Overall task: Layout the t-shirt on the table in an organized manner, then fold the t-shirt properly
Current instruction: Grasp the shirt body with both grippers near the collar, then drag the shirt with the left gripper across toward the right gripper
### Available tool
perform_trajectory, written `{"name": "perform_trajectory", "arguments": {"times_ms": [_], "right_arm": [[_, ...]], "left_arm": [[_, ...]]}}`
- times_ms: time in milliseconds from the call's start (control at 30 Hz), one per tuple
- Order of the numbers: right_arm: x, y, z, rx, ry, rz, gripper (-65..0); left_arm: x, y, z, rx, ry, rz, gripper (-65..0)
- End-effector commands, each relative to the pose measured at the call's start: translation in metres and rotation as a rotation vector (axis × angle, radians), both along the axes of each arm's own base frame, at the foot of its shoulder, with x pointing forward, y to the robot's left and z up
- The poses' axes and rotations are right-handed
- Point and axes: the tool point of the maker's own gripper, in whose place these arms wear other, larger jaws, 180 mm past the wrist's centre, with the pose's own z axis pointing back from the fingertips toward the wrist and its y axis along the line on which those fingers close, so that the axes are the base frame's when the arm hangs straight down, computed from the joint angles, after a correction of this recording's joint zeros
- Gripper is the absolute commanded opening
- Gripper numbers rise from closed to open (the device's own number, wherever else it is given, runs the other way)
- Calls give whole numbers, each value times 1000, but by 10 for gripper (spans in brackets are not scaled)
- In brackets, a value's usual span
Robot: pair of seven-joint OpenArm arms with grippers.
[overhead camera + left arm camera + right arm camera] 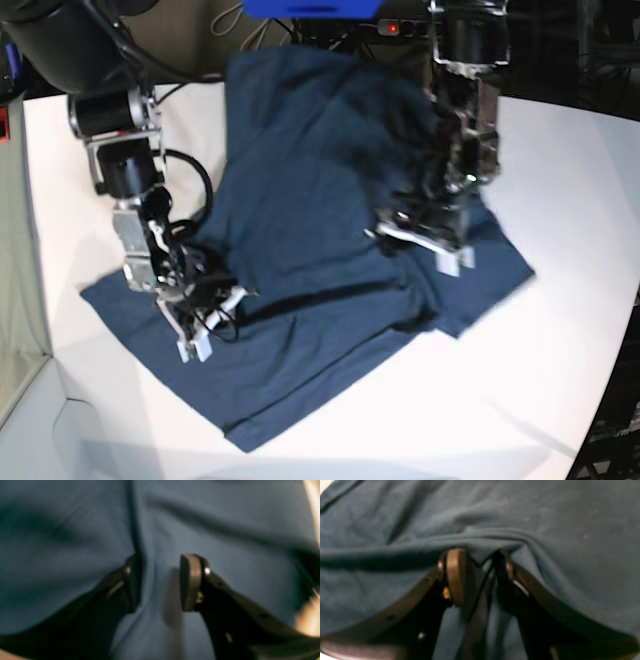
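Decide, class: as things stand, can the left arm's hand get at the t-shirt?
Probably yes: the left hand is open right over the t-shirt, fabric between its fingers, nothing in between.

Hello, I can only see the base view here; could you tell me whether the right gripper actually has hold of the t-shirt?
Observer: Yes. In the right wrist view the right gripper is pinching a bunched ridge of the t-shirt between its pads.
Operator: Thank you. And is the left gripper gripping cloth as well?
Observer: No. The left wrist view shows the left gripper with its jaws apart and flat fabric visible in the gap.
Operator: Is the fabric under the left gripper smooth?
Observer: Not quite. A seam runs up from the left-hand finger, and soft wrinkles cross the cloth beside it, though that view is blurred.
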Motion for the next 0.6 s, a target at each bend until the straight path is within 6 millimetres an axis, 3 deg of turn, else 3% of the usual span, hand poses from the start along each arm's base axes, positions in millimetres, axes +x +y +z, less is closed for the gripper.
{"name": "perform_trajectory", "arguments": {"times_ms": [0, 100, 167, 300, 467, 567], "right_arm": [[18, 2, 19, 4, -43, -6, -460], [36, 14, 39, 27, -96, -3, -460], [47, 18, 54, 36, -131, 0, -461], [62, 12, 90, 24, -216, 4, -462], [41, 3, 125, -38, -310, 55, -462], [14, 16, 134, -51, -340, 101, -462]], "left_arm": [[-25, -20, -12, -18, 96, -69, -413], [-24, -51, 15, -38, 18, -175, -413], [-21, -59, 32, -26, -35, -219, -413], [-9, -52, 74, 0, -161, -236, -413], [0, -38, 114, 45, -283, -248, -413], [20, -34, 127, 65, -326, -243, -413]]}}
